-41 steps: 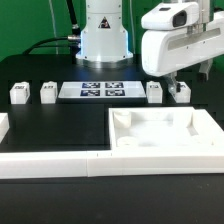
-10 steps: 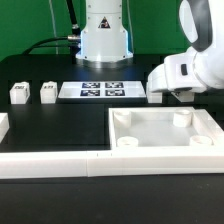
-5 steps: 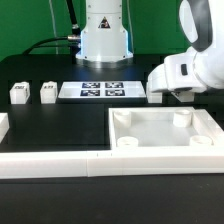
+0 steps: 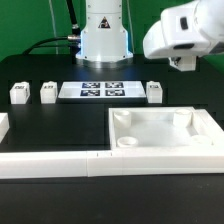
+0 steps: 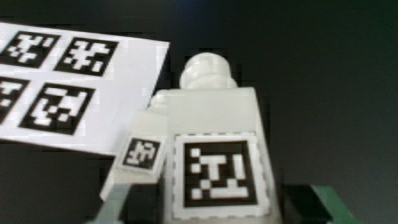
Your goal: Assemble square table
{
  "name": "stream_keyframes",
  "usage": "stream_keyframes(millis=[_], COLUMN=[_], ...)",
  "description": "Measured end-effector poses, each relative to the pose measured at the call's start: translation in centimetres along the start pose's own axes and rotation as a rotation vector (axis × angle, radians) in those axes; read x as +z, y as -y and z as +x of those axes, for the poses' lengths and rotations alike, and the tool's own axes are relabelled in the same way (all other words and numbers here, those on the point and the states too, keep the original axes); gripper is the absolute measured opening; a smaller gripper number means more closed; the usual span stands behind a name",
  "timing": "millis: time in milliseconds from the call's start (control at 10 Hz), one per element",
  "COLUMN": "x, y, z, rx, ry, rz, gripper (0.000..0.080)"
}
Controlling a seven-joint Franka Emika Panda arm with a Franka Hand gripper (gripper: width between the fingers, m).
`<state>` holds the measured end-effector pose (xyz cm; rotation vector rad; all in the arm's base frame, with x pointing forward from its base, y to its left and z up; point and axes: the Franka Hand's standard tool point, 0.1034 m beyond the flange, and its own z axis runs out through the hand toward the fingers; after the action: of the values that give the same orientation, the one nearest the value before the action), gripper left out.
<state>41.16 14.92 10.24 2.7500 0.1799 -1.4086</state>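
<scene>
The square table top (image 4: 160, 152) lies at the exterior view's right front, white with a raised rim and round corner sockets. Three white legs lie behind it on the black table: two at the exterior view's left (image 4: 19, 93) (image 4: 48, 92) and one (image 4: 154, 92) beside the marker board. My gripper (image 4: 184, 63) hangs over the black table behind the top's far right corner. In the wrist view my gripper (image 5: 214, 206) is shut on the fourth leg (image 5: 214, 140), whose tag faces the camera and whose peg end points away.
The marker board (image 4: 97, 90) lies flat in front of the robot base and also shows in the wrist view (image 5: 63, 80). A long white L-shaped rail (image 4: 50, 163) runs along the front, with another piece (image 4: 3, 126) at the exterior view's left edge.
My arm has risen from the table's right side. The leg that lay by the top's far right corner is off the table and in my gripper.
</scene>
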Motion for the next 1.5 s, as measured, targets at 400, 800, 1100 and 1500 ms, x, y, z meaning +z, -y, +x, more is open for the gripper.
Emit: stream_keyframes(millis=[400,800,1100,1500], x=[-2.7,-13.8,-14.1,-17.9], y=[-0.7,-4.9,-4.7,-5.0], z=[1.8,0.2,0.9,5.4], rx=[-0.04,-0.071,-0.064,-0.068], ry=[-0.308,-0.621,-0.833,-1.153], rz=[0.023,0.014,0.018,0.059], gripper=[0.029,0.029,0.029,0.029])
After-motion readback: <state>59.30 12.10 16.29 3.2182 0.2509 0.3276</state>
